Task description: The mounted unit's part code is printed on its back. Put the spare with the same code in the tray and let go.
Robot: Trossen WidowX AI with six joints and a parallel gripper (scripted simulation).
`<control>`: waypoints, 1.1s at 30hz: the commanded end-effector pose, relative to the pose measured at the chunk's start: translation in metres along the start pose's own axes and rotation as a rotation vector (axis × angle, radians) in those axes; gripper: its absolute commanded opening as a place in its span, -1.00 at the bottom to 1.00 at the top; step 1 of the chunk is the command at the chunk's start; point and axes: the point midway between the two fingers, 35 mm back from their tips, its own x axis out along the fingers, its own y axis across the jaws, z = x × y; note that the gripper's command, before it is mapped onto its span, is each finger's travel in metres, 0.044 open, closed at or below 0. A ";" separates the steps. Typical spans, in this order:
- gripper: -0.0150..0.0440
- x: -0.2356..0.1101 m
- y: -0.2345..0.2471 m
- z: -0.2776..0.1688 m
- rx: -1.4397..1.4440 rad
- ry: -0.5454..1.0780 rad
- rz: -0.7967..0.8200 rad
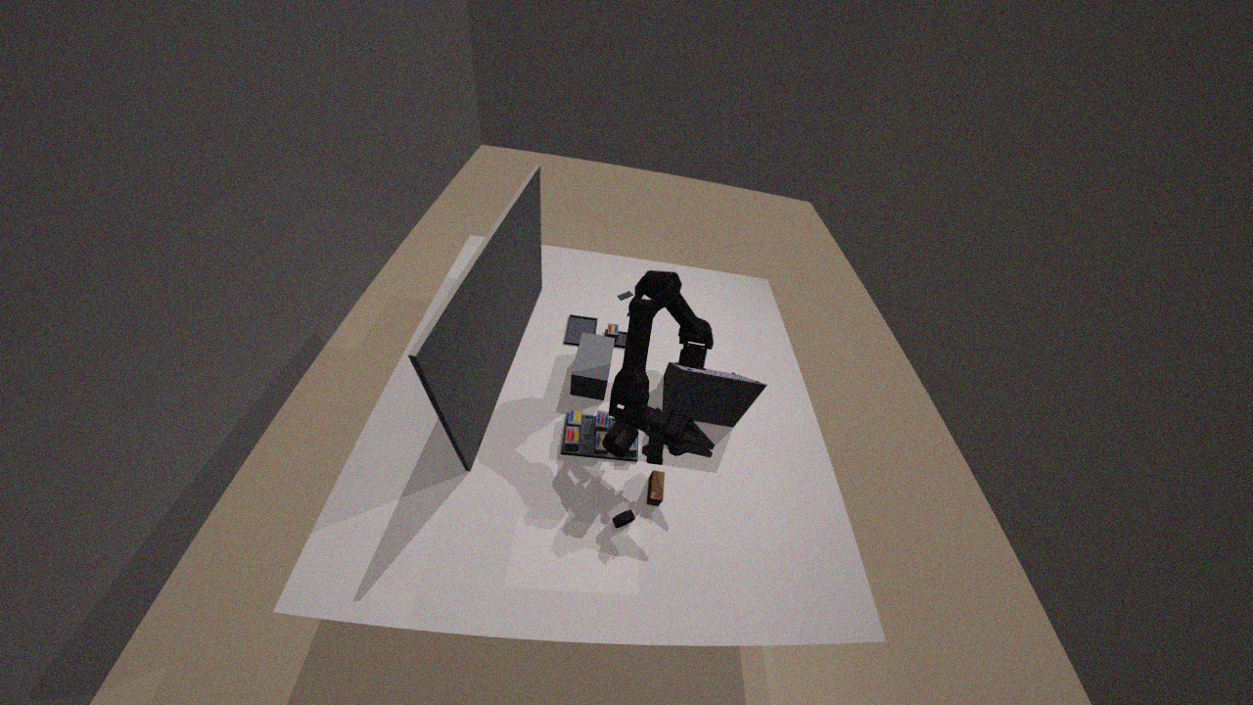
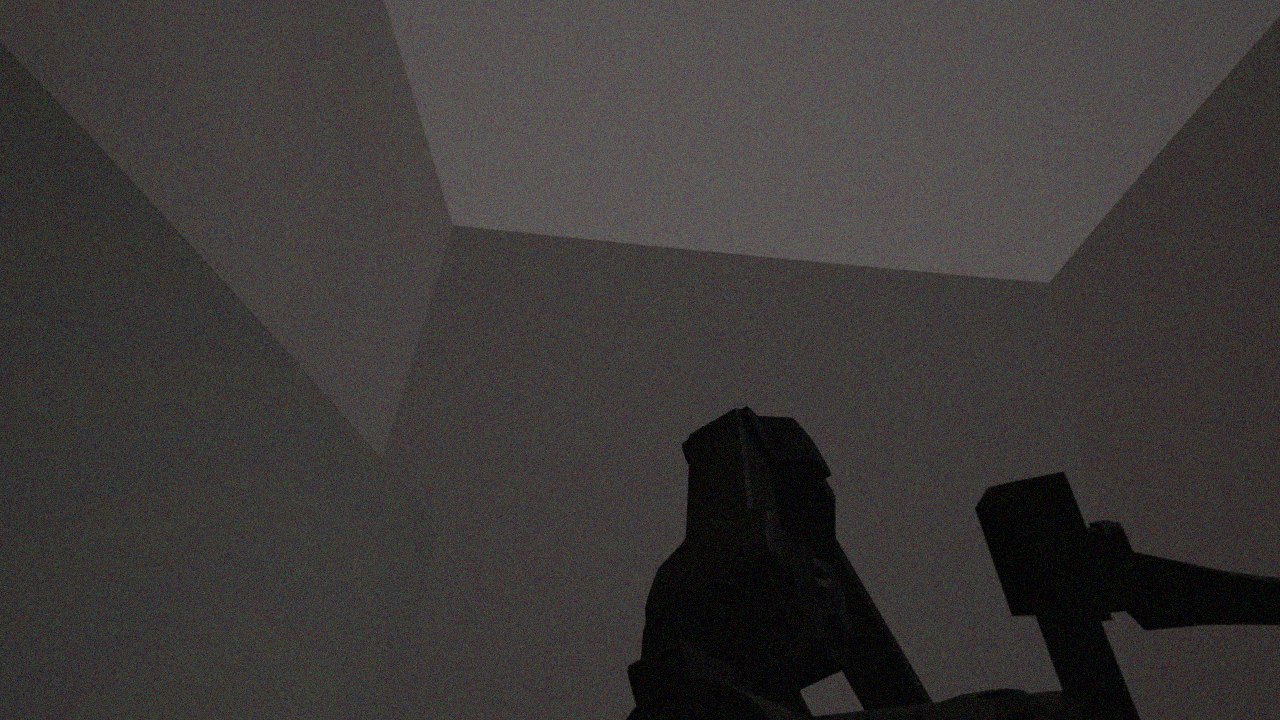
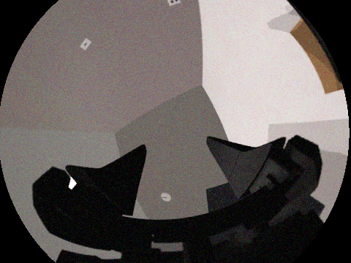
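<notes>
Jaws apart, holding nothing, facing the grey unit (image 1: 593,363). Code not readable here; risk of grabbing the wrong spare (image 1: 571,430) for the tray (image 1: 579,329).

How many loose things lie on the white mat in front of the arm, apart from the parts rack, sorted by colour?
Brown: 1, a small block
Black: 1, a small lump
Total: 2
Both lie apart from each other on the white mat, and the gripper is open with nothing in it.
</notes>
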 end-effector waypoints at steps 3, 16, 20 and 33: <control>1.00 0.000 0.000 0.000 0.000 0.000 0.000; 1.00 -0.066 0.011 0.023 0.058 -0.237 -0.344; 1.00 -0.109 0.016 0.025 0.101 -0.364 -0.498; 1.00 -0.282 0.032 -0.024 0.311 -0.815 -0.972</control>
